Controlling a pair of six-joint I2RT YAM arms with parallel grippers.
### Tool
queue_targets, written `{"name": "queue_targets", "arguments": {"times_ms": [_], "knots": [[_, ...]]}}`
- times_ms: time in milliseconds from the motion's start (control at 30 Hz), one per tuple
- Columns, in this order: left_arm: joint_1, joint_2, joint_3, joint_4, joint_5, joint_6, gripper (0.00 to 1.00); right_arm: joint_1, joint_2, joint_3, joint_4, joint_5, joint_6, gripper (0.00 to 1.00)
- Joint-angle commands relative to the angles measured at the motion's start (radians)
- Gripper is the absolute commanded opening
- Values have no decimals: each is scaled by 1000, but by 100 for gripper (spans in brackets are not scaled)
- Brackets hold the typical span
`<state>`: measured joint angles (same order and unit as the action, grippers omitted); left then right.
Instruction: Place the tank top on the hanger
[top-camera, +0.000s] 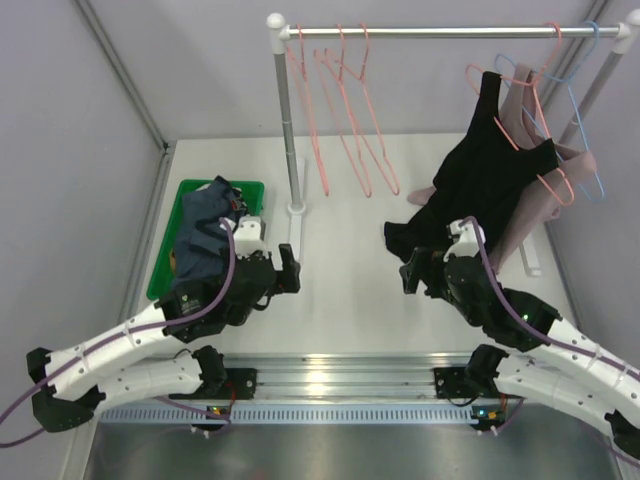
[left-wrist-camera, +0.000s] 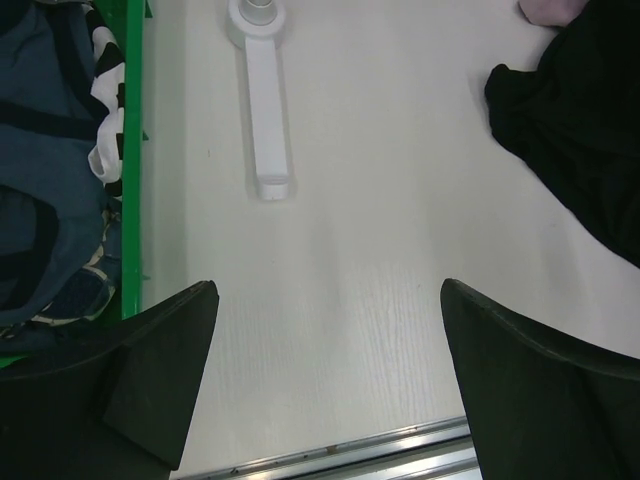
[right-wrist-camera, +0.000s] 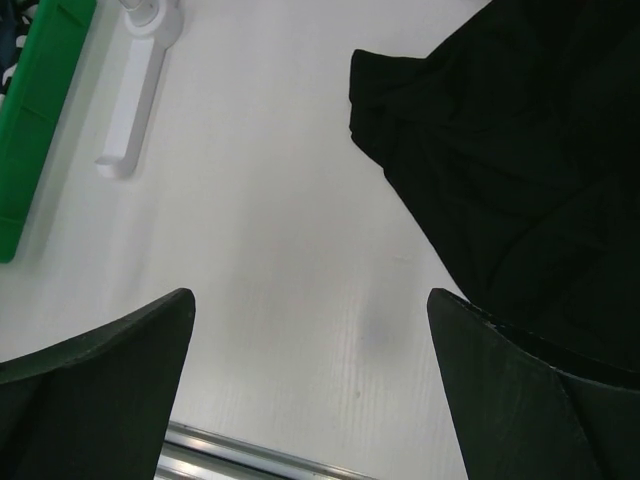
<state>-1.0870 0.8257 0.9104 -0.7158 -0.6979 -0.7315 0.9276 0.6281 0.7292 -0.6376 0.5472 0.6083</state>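
Left tool: released, fingers spread wide, nothing between them; over the bare bench, just beside the green bin.
Right tool: released, empty; near the hem of the black tank top.
Slate-blue tank top: one; crumpled in the green bin, beside a black-and-white patterned cloth.
Handling (judged): soft, light, limp; will sag and fold when lifted. Best taken by a wide shoulder strap, so the neck hangs open for the wire.
Salmon-pink wire hangers: three empty, at the left end of the rail; others under the hung garments, count unclear. Thin, likely to swing.
Light-blue wire hanger: one, far right.
Hung garments: two, the black tank top and a mauve-beige top.
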Motion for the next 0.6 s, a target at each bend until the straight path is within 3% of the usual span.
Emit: {"name": "queue_targets", "arguments": {"times_ms": [0,200,567], "knots": [[4,6,36,-14,-69,-26,98,11,22,39,-11,-12,-27,100],[67,81,133,-120,-195,-80,98,13,71,61,-5,-96,-81,100],[692,358,217,22,124,95,94,11,87,53,33,-194,-111,100]]}}
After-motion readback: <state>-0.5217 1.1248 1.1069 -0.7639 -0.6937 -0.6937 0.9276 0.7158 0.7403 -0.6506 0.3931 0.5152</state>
